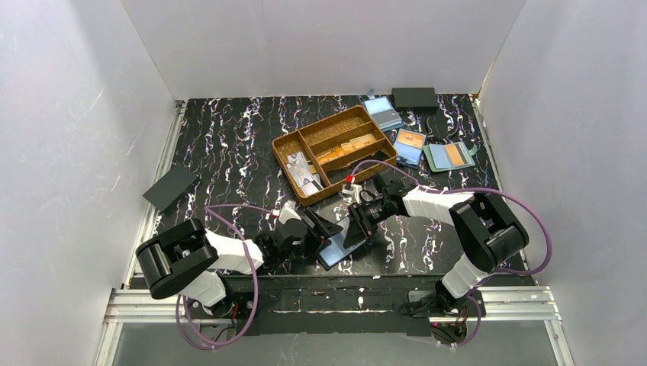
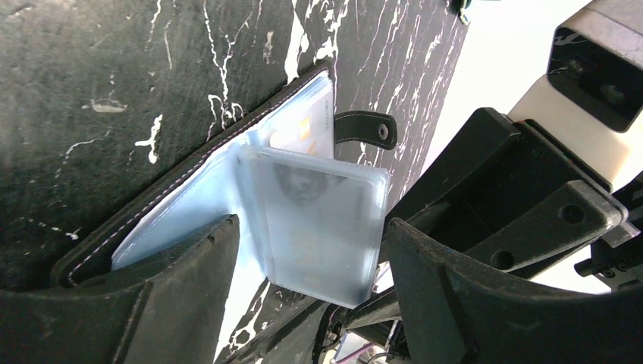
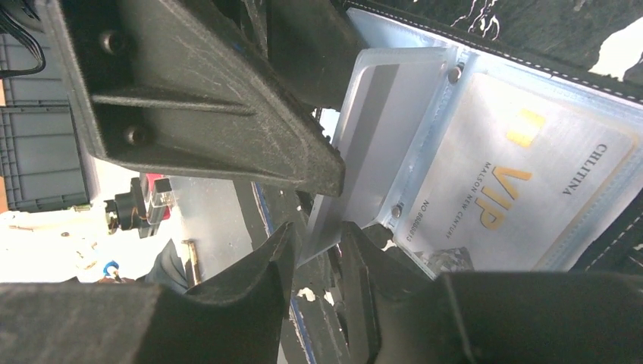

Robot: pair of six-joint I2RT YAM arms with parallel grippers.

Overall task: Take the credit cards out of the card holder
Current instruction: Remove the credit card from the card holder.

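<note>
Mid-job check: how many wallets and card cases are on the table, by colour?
Black card holder, lying open: 1
Black closed cases: 2
Blue holders: 2
Grey-green holder: 1
Total: 6
</note>
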